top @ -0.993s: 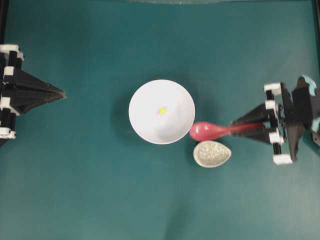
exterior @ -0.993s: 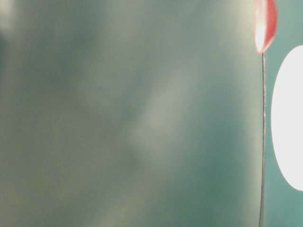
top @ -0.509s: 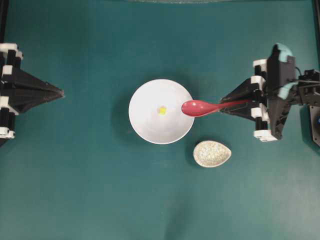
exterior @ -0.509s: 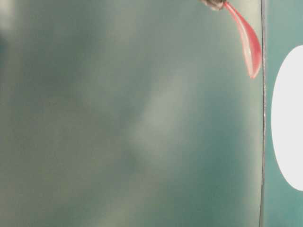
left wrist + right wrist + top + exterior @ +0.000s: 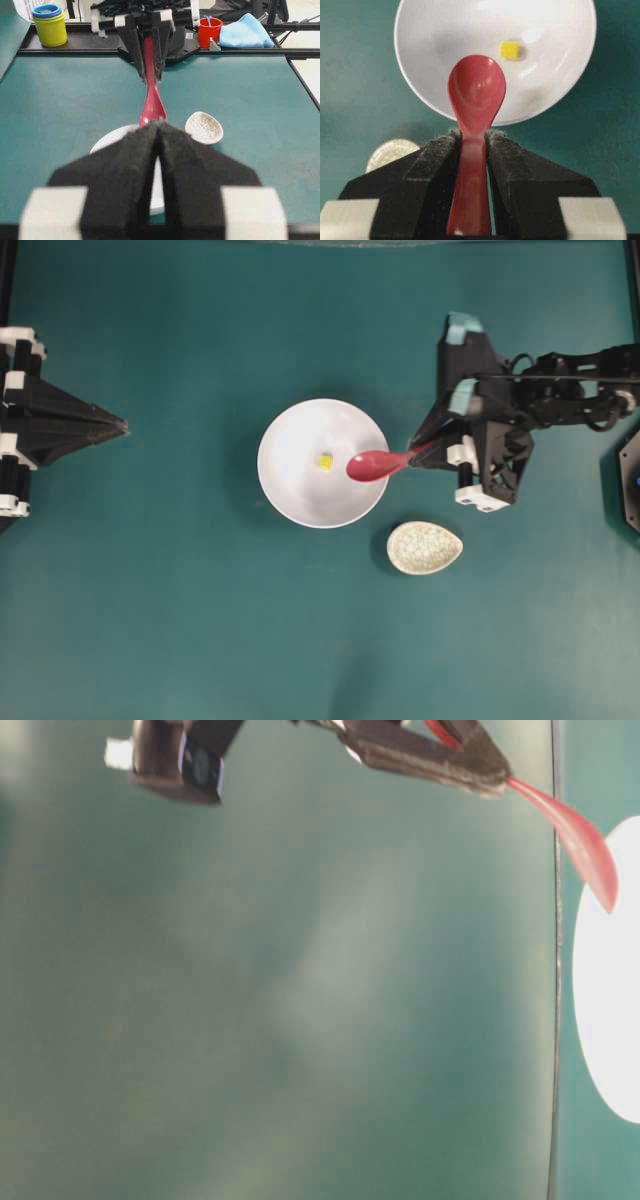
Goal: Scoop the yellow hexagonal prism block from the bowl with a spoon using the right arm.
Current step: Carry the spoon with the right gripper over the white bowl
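Jaws of R arm (image 5: 418, 450) clamped on spoon (image 5: 372, 465) handle, scoop over bowl (image 5: 290, 495), L jaws (image 5: 124, 426) closed.

The right arm (image 5: 560, 390) is showing black jointed links, thin black cables, white fittings and teal tape patches. Both pincers are wearing black, fuzzy-edged foam pads (image 5: 437, 165) tapering to points, with white blocks at their bases.

A speckled spoon rest (image 5: 424, 547) lies on teal table (image 5: 180, 620).
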`<state>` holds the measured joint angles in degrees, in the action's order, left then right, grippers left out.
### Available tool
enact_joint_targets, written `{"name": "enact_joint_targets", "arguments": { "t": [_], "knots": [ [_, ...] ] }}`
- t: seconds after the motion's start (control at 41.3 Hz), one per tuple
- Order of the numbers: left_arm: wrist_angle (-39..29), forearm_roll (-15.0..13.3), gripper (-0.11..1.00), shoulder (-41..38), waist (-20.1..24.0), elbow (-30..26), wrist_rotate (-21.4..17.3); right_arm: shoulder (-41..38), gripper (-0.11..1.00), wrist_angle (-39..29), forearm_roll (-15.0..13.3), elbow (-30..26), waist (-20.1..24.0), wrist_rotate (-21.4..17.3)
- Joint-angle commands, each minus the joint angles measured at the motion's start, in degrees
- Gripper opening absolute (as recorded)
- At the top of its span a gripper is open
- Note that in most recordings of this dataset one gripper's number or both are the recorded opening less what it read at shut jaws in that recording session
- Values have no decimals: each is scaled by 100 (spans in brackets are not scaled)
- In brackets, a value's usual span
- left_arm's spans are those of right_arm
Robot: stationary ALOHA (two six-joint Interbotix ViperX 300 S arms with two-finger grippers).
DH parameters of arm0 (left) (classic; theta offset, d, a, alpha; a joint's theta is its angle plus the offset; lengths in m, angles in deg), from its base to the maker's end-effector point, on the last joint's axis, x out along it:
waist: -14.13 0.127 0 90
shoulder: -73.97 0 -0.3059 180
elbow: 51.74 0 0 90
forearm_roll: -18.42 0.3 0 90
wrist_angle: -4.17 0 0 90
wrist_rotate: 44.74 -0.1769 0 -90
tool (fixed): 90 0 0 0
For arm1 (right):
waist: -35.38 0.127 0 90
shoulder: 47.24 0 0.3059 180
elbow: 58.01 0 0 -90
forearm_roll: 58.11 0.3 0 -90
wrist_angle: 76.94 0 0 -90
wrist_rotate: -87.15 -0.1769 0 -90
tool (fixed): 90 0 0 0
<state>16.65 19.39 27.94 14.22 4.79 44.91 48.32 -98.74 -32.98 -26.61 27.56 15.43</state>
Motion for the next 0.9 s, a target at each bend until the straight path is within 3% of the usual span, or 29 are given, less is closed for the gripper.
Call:
{"name": "enact_joint_targets", "arguments": {
  "t": [0.0, 0.388, 0.872],
  "knots": [
    [9, 18, 2, -35, 9, -167, -9, -132, 24, -255, 9, -360, -88, -9],
    [9, 18, 2, -35, 9, -167, -9, -853, 24, -914, -9, -1090, -211, -9],
    [9, 18, 2, -35, 0, -158, -9, -1266, 24, -976, -185, -1178, -264, -9]
  ]
}}
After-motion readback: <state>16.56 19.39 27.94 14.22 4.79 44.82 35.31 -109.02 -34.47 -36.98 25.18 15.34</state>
